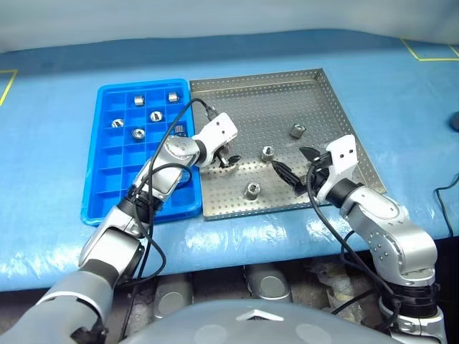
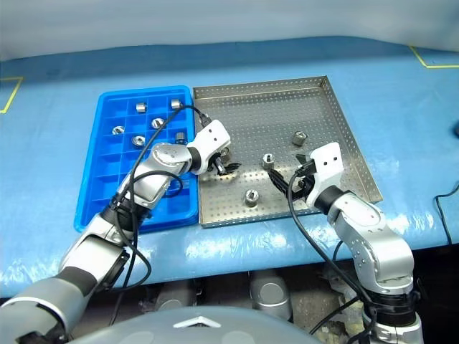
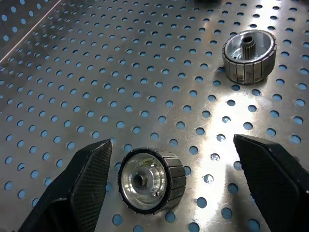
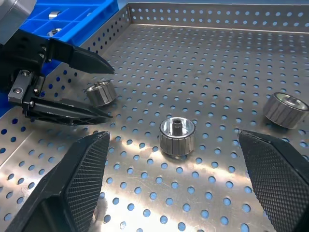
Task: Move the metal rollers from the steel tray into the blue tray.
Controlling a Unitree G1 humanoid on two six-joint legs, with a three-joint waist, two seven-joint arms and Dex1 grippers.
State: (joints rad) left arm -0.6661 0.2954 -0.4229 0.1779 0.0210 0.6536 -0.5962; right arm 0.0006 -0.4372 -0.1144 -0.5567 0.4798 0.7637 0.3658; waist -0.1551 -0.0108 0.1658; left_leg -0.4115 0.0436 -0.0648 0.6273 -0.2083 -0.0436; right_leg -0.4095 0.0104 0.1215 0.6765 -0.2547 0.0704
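While four rollers (image 1: 267, 151) lie on the steel tray (image 1: 287, 97), the left hand (image 3: 169, 183) hangs low over its left part, fingers spread around one roller (image 3: 152, 180) without closing on it. The right hand (image 1: 292, 166) hovers open near the tray's front right. Several rollers sit in compartments of the blue tray (image 1: 115, 183), just left on the desk (image 1: 57, 93).

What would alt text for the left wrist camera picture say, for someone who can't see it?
A small shiny metal roller lies on its side on the steel tray, between the open jaws of the left gripper, neither jaw touching it yet. A second roller stands further off on the perforated floor.
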